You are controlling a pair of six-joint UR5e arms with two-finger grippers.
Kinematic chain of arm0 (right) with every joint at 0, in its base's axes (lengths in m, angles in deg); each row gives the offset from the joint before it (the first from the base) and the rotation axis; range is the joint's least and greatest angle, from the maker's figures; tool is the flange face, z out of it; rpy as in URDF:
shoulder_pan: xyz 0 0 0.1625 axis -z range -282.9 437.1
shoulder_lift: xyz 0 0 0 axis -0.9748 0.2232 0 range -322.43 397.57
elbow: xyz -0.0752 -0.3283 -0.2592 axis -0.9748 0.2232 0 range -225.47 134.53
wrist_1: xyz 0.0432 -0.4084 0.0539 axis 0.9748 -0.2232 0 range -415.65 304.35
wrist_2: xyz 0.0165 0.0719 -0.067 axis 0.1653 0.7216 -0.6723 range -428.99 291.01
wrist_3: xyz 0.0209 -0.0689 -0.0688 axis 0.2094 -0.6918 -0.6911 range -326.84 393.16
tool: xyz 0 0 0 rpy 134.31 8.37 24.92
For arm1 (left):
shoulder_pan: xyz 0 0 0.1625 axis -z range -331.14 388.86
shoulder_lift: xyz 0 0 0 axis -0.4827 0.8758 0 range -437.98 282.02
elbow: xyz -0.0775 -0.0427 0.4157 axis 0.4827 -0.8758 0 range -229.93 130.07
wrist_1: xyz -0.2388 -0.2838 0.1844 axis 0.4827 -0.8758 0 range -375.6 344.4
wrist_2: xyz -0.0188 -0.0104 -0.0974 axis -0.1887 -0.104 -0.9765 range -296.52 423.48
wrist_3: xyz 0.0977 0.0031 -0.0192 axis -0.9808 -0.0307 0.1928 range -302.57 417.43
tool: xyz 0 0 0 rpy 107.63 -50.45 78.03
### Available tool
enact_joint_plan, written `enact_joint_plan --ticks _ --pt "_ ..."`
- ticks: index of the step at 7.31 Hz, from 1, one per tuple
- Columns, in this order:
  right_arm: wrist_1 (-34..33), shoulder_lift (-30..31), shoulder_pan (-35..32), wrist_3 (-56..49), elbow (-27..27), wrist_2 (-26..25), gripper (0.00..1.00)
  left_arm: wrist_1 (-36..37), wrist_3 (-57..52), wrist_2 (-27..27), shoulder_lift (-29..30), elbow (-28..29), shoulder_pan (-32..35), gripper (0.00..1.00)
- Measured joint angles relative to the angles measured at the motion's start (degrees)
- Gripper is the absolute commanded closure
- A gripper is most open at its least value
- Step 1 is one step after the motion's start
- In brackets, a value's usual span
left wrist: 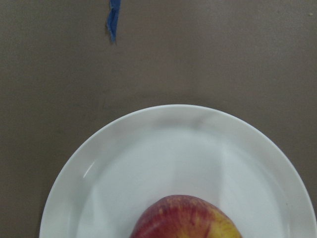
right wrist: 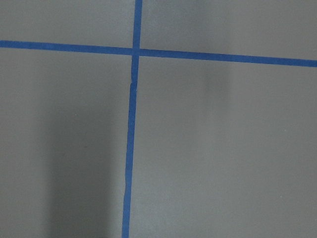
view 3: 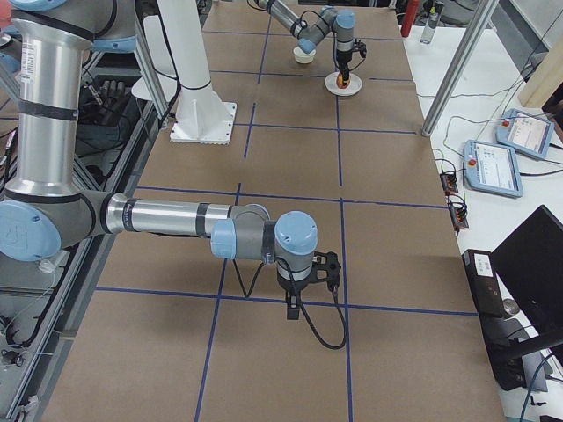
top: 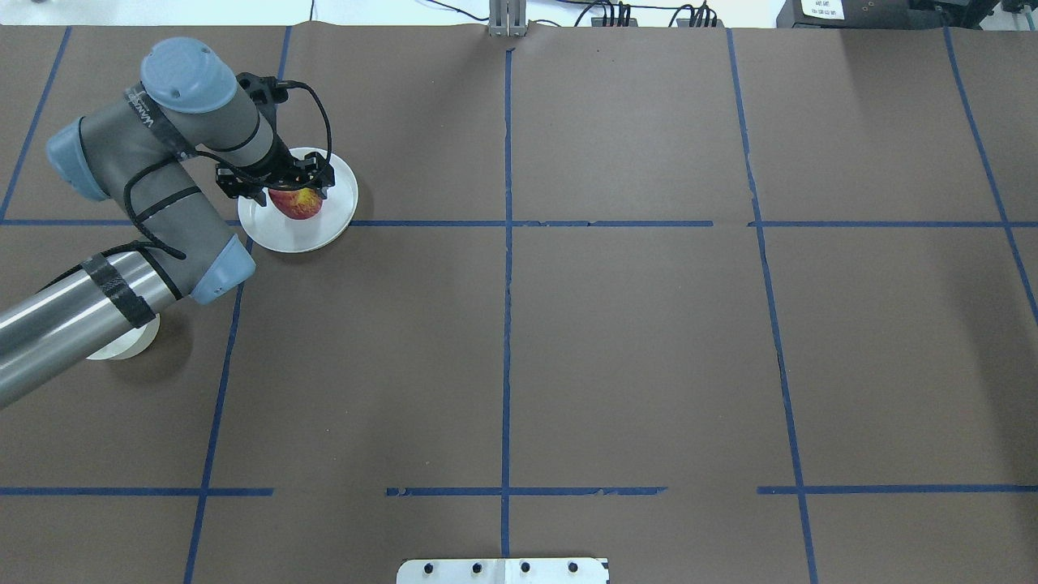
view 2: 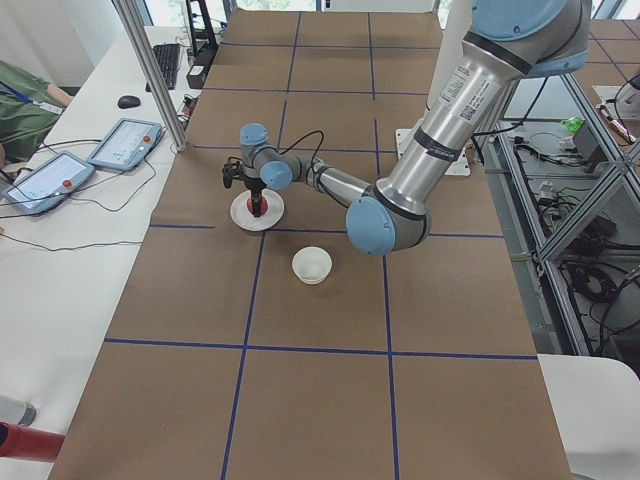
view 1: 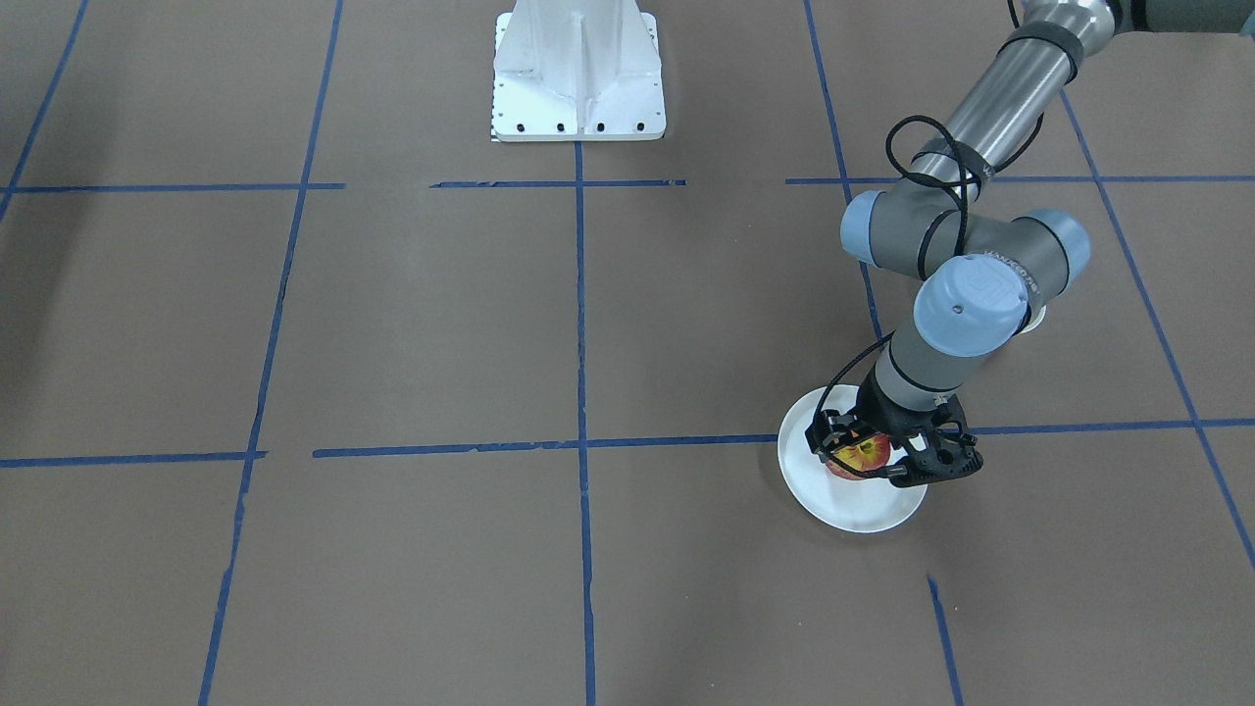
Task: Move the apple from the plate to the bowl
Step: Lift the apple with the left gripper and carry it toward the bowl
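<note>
Far left in the overhead view: small off-white bowl (top: 122,347), mostly hidden under the silver forearm of the left arm (top: 65,324). Standing on the brown paper-covered table (top: 649,365), nearer the robot than the plate and apart from it. Seen whole and upright from the left-end camera.

Next to the right: flat white plate (top: 339,203), lying over a crossing of the blue tape lines (top: 507,324). On the plate, near its middle: red-and-yellow apple (top: 296,204).

Directly over the apple: left gripper (top: 297,188), pointing down, black fingers open at the apple's two sides. Not yet grasping it. From the left wrist camera, only the apple's top at the bottom edge, with the plate's white floor and rim beyond it.

Further right, at the middle of the overhead view's bottom edge: white robot base plate (top: 503,570).

Last, in the right-end view only: right gripper (view 3: 303,299), pointing down high above the table, well apart from plate, bowl and apple. Whether spread or closed, cannot tell. Under its wrist camera, bare brown paper and a tape crossing.
</note>
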Motion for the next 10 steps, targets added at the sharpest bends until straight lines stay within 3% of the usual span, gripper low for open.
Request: enact_joint_plan --ticks 1,2,3,4,7,9,10 --pt "0.0 0.0 0.0 0.0 0.0 0.0 0.00 0.0 0.0 0.0 0.0 0.0 -0.2 0.04" --pt "0.0 0.0 0.0 0.0 0.0 0.0 0.00 0.0 0.0 -0.1 0.0 0.0 -0.4 0.29" --pt "0.0 0.0 0.0 0.0 0.0 0.0 0.00 0.0 -0.1 -0.1 0.0 0.0 -0.5 0.70" --pt "0.0 0.0 0.0 0.0 0.0 0.0 0.00 0.0 -0.1 -0.1 0.0 0.0 -0.5 0.91" --pt "0.0 0.0 0.0 0.0 0.0 0.0 0.00 0.6 -0.6 -2.8 -1.1 -2.1 1.7 0.92" --pt "0.0 0.0 0.0 0.0 0.0 0.0 0.00 5.1 -6.1 -8.5 -5.8 -10.3 6.9 0.91" --pt "0.0 0.0 0.0 0.0 0.0 0.0 0.00 11.1 -11.9 -9.4 -7.7 -15.5 9.4 0.91"
